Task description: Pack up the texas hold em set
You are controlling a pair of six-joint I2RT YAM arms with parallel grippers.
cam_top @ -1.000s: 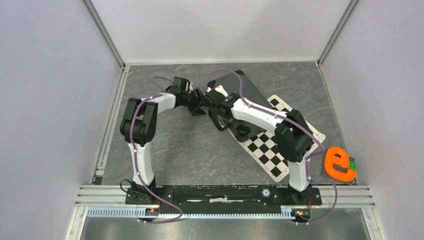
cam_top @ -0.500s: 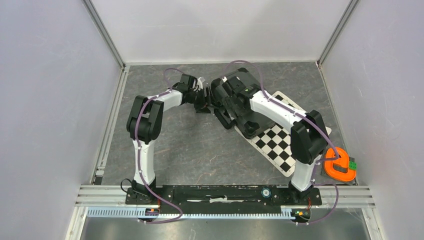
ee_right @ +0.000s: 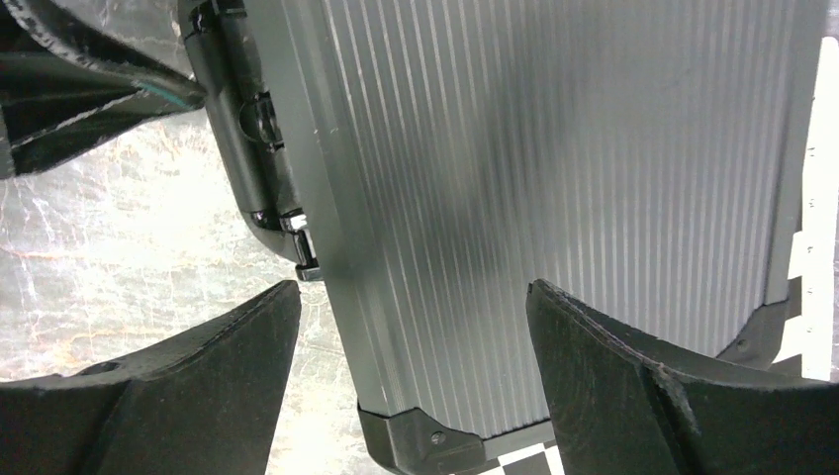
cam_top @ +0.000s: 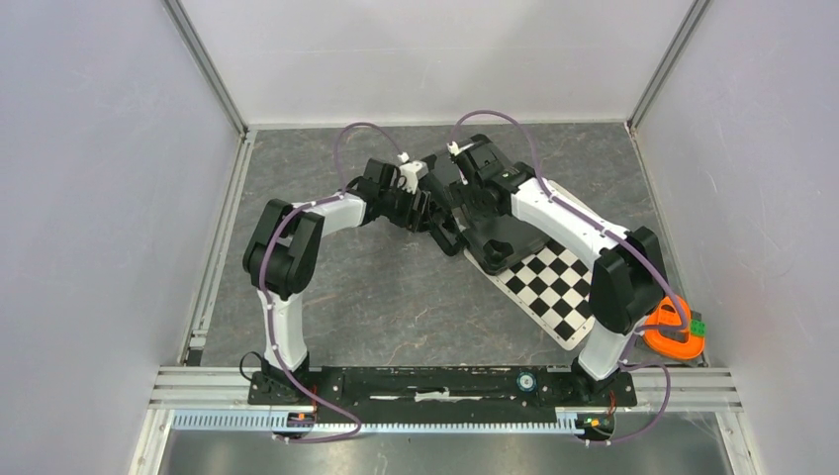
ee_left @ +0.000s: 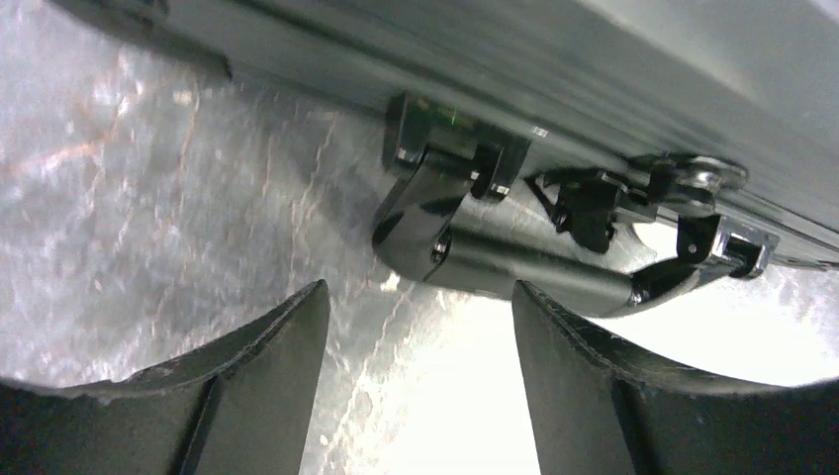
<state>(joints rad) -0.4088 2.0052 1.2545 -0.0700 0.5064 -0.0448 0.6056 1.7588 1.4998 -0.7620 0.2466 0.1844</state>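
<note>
The black case (ee_right: pixel 594 178) is shut, at 1 o'clock on the table (cam_top: pixel 396 297), half on the checkered mat (cam_top: pixel 544 287). No loose pieces show. The left gripper (ee_left: pixel 416 317) is open by the handle (ee_left: pixel 514 267) at its 9 o'clock side, and the right gripper (ee_right: pixel 411 297) is open above it. Maybe only the clasps (ee_left: pixel 698 178) need clicking

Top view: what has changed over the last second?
The left gripper moved right, up to the handle of the case. The right gripper moved back and right over the case, its elbow swinging right. Both are open, holding nothing. The orange toy stayed put.
</note>
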